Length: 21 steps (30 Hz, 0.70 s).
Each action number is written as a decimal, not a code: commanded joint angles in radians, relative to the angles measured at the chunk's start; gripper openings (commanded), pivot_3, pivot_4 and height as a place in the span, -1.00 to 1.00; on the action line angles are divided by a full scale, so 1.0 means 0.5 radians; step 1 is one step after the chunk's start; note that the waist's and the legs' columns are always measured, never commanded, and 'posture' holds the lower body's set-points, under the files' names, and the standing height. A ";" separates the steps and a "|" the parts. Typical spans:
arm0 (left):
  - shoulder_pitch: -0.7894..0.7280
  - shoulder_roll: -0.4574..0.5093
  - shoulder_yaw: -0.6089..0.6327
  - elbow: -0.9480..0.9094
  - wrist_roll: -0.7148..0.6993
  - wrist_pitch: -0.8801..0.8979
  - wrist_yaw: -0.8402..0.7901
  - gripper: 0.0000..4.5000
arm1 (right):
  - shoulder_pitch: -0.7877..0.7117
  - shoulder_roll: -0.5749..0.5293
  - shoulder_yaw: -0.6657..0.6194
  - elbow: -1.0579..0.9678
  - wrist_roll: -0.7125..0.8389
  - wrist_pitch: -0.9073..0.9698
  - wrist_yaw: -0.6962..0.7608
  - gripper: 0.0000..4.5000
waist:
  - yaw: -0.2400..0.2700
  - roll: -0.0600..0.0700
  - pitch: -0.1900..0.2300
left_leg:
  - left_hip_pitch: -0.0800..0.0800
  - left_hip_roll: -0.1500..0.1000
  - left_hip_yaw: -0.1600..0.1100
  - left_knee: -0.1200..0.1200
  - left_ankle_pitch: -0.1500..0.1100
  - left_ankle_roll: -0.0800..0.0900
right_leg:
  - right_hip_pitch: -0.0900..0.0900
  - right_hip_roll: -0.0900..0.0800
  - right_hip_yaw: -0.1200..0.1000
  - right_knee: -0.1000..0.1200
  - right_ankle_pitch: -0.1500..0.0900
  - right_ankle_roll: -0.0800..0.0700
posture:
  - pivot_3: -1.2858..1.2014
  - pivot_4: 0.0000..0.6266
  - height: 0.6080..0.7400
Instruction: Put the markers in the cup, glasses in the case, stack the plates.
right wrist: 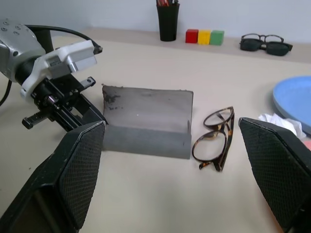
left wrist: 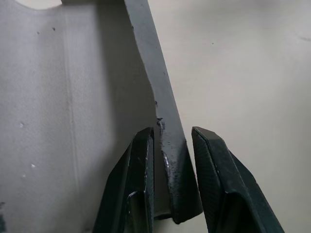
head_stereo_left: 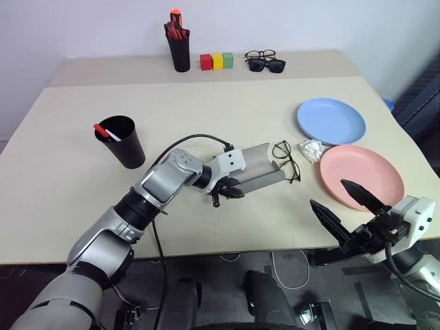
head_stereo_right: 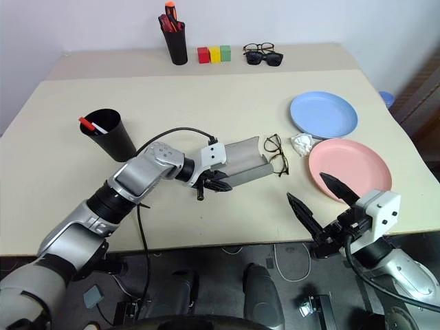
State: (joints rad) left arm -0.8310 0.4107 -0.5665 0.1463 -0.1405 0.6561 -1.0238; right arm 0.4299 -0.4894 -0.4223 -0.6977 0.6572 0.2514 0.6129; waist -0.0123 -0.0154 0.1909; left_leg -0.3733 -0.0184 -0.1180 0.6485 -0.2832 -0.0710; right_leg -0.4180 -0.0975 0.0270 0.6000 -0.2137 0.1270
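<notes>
case (head_stereo_left: 256, 170): open grey felt case lies mid-table, flap up toward the back wall, trough facing the glasses.
glasses (head_stereo_left: 286, 160): folded open on the table just beside the case's far end, touching or nearly touching it; not yet inside.
left gripper (left wrist: 170, 160): fingers narrowed onto the front wall of the case at its near end, one finger inside the trough and one outside; the wall sits between them, the outer finger close to it, a sliver of gap on the inner side.
right gripper (head_stereo_left: 347, 206): fingers spread wide, empty, hovering off the table edge near the pink plate (head_stereo_left: 364, 172).
markers (head_stereo_left: 106, 132): already standing in the cup (head_stereo_left: 127, 144), left side of the table.
plates: blue plate (head_stereo_left: 331, 120) and pink plate lie side by side, unstacked, a crumpled white scrap (head_stereo_left: 311, 148) between them and the glasses.
risk 1: the pinch is on thin soft felt at one corner; a pull could fold the wall or swing the case into the glasses and push them off line.
risk 2: if the right gripper reaches for the frame, the plastic could slip or skid.
left wrist view adds: the exact bite on the wall edge, which the head views hide behind the hand.
right wrist view adds: the case's open trough and the glasses' lenses side-on, plus the spread of its own fingers.
</notes>
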 commanded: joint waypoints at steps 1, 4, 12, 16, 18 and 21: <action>-0.038 -0.028 0.057 0.040 0.029 -0.081 -0.023 -0.83 | -0.057 -0.004 0.012 -0.018 -0.016 -0.026 -0.026 1.00 | 0.003 0.000 0.000 | 0.000 0.000 0.000 0.000 0.000 0.000 | 0.000 0.000 0.000 0.000 0.000 0.000 | 0.03 -0.52 1.00; -0.039 -0.039 0.070 0.020 0.022 -0.047 -0.049 -0.99 | -0.088 -0.009 0.021 -0.025 -0.019 -0.010 -0.045 1.00 | 0.003 0.000 0.000 | 0.001 0.000 0.000 0.001 0.000 0.000 | 0.000 0.000 0.000 0.002 0.000 0.000 | 0.03 -0.52 1.00; -0.036 0.049 0.101 -0.013 0.088 -0.089 -0.085 -0.99 | -0.128 -0.018 0.047 -0.046 -0.023 0.019 -0.088 1.00 | -0.004 0.000 0.000 | 0.001 0.000 0.000 0.000 0.000 0.000 | 0.000 0.000 0.000 0.003 0.000 -0.001 | 0.03 -0.52 1.00; 0.021 0.209 0.166 -0.174 0.037 -0.022 -0.177 -0.99 | -0.136 -0.022 0.051 -0.058 -0.016 0.037 -0.105 1.00 | -0.007 0.000 0.000 | 0.002 0.000 0.000 0.001 0.000 0.000 | 0.000 0.000 0.000 0.005 0.000 -0.001 | 0.03 -0.52 1.00; 0.082 0.317 0.190 -0.302 0.006 0.030 -0.230 -0.99 | -0.132 -0.022 0.059 -0.060 -0.016 0.049 -0.107 1.00 | -0.009 0.002 0.000 | 0.002 0.000 0.000 0.000 0.000 0.000 | -0.001 0.000 0.000 0.005 0.000 -0.001 | 0.03 -0.52 1.00; 0.195 0.455 0.213 -0.485 -0.028 0.072 -0.290 -0.99 | -0.123 -0.023 0.068 -0.048 -0.021 0.056 -0.101 1.00 | -0.006 0.002 0.000 | 0.001 0.000 0.000 0.000 0.000 0.000 | -0.001 0.000 0.001 0.006 0.004 -0.007 | 0.03 -0.52 1.00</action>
State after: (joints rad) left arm -0.7428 0.6235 -0.4832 -0.0261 -0.1357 0.6782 -1.1480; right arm 0.3705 -0.4933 -0.3831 -0.6949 0.6426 0.2842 0.5623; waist -0.0151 -0.0142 0.1911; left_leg -0.3727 -0.0183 -0.1181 0.6484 -0.2831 -0.0710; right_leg -0.4185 -0.0975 0.0274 0.6028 -0.2119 0.1237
